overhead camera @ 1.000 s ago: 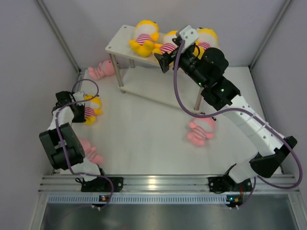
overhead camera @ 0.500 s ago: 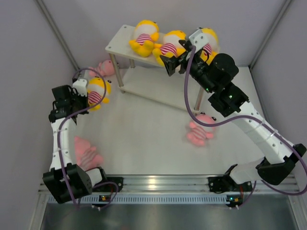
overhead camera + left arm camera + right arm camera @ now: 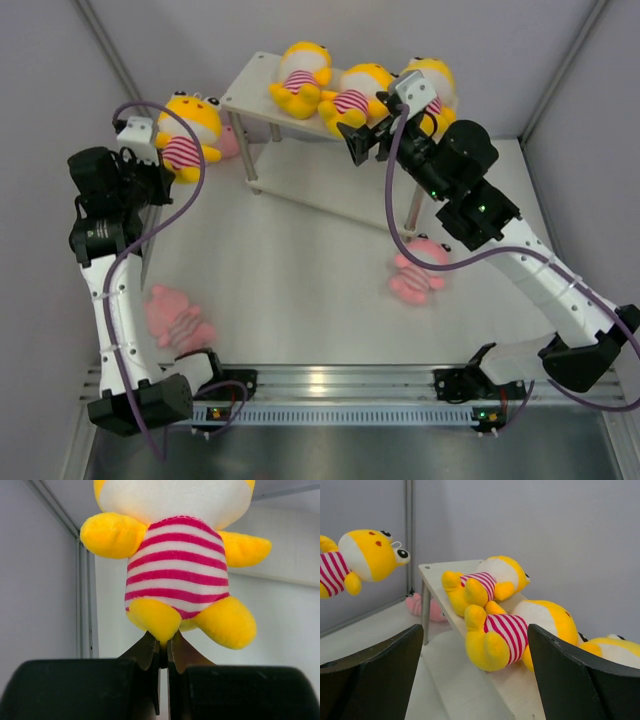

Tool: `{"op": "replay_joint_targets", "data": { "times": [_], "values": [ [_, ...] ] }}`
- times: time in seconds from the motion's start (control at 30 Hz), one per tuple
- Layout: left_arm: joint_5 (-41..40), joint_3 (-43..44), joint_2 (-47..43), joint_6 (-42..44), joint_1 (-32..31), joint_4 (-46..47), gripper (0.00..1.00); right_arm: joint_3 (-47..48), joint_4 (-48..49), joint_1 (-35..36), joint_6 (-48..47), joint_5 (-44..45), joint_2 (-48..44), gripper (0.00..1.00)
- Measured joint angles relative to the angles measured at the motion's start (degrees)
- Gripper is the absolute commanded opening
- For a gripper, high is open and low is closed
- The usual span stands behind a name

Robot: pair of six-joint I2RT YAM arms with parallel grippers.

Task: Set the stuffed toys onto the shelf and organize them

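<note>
The shelf (image 3: pixel 245 90) stands at the back with three yellow stuffed toys lying on its top board: one on the left (image 3: pixel 300 75), one in the middle (image 3: pixel 355 97) and one on the right (image 3: pixel 432 82). My left gripper (image 3: pixel 158 172) is shut on the foot of a fourth yellow toy (image 3: pixel 188 135) and holds it in the air, just left of the shelf's left end. In the left wrist view the toy (image 3: pixel 177 565) hangs above the shut gripper (image 3: pixel 163 650). My right gripper (image 3: pixel 362 138) is open and empty at the front edge of the top board, facing the middle toy (image 3: pixel 505 635).
One pink toy (image 3: pixel 228 142) lies behind the shelf's left leg, partly hidden. Another (image 3: pixel 418 272) lies on the table at the right, a third (image 3: pixel 178 318) at the front left. The shelf's lower board (image 3: pixel 320 185) holds nothing. Grey walls close in both sides.
My left arm has lifted the yellow toy off the table and carried it up and back, to beside the shelf's left end. My right gripper has shifted slightly right, staying open.
</note>
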Motion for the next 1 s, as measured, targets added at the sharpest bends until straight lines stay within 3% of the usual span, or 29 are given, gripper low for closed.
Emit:
{"op": "replay_joint_targets", "data": {
  "times": [0.13, 0.4, 0.63, 1.0],
  "values": [
    [-0.07, 4.50, 1.92, -2.29, -2.82, -0.13, 0.00, -0.04, 0.02, 0.00, -0.28, 0.87, -0.59, 0.86],
    [-7.76, 15.47, 10.73, -4.70, -15.08, -2.01, 0.00, -0.04, -0.44, 0.00, -1.36, 2.34, -0.83, 0.86],
    [-13.94, 29.05, 18.97, -7.26, -15.67, -1.62, 0.00, -0.04, -0.44, 0.00, -1.46, 2.73, -0.83, 0.86],
    [-15.45, 42.16, 32.74, -10.47, -17.94, -1.73, 0.00, -0.76, -0.52, 0.00, -2.12, 3.58, -0.90, 0.86]
  ]
}}
